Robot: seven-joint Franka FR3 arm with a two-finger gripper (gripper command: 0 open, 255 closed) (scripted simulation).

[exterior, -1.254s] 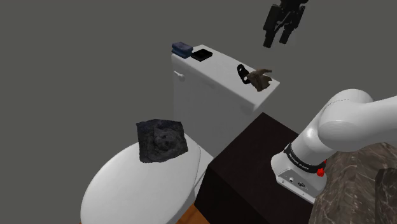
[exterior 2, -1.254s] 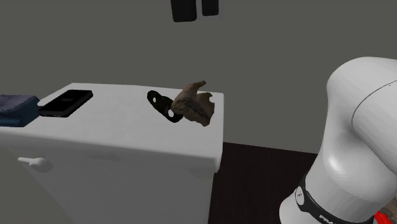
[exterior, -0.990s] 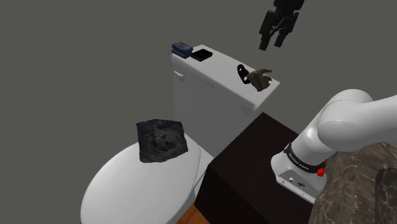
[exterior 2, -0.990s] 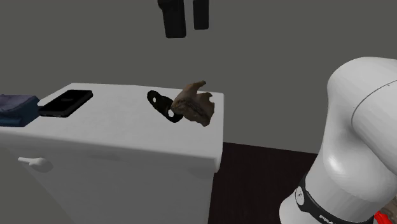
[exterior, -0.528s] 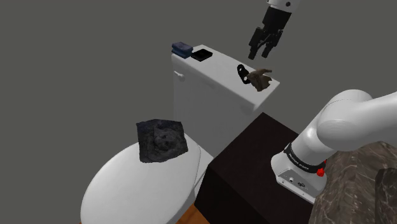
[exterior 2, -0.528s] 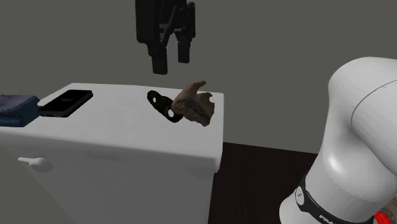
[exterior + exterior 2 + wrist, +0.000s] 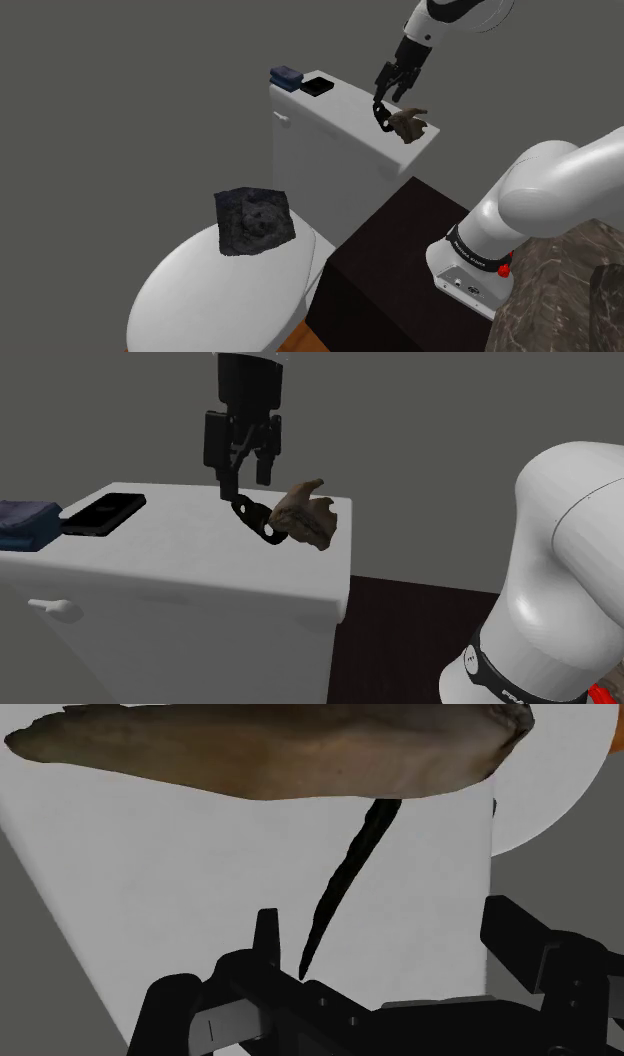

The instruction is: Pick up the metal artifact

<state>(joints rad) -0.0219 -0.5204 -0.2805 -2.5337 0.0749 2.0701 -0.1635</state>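
Observation:
A thin black flat artifact with holes (image 7: pixel 381 115) (image 7: pixel 258 520) leans edge-up against a brown lumpy piece (image 7: pixel 408 126) (image 7: pixel 305 517) on the white toilet tank lid (image 7: pixel 330 115) (image 7: pixel 170 552). My gripper (image 7: pixel 387 93) (image 7: pixel 245 480) is open and points down right over the artifact's upper end, fingers on either side without touching it. In the wrist view the artifact (image 7: pixel 345 884) is a narrow dark blade running from the brown piece (image 7: pixel 280 749) toward the gripper (image 7: pixel 395 944), its tip close to one finger.
A black slab (image 7: pixel 317 86) (image 7: pixel 103 513) and a blue folded cloth (image 7: pixel 286 76) (image 7: pixel 22 522) lie at the lid's far end. A dark rock-like lump (image 7: pixel 255 218) sits on the toilet's cover (image 7: pixel 220 295). A grey wall is behind the tank.
The gripper has come down and toward the shoulder view's left, from high above the tank to just over the black artifact. It stayed open. Nothing on the lid moved.

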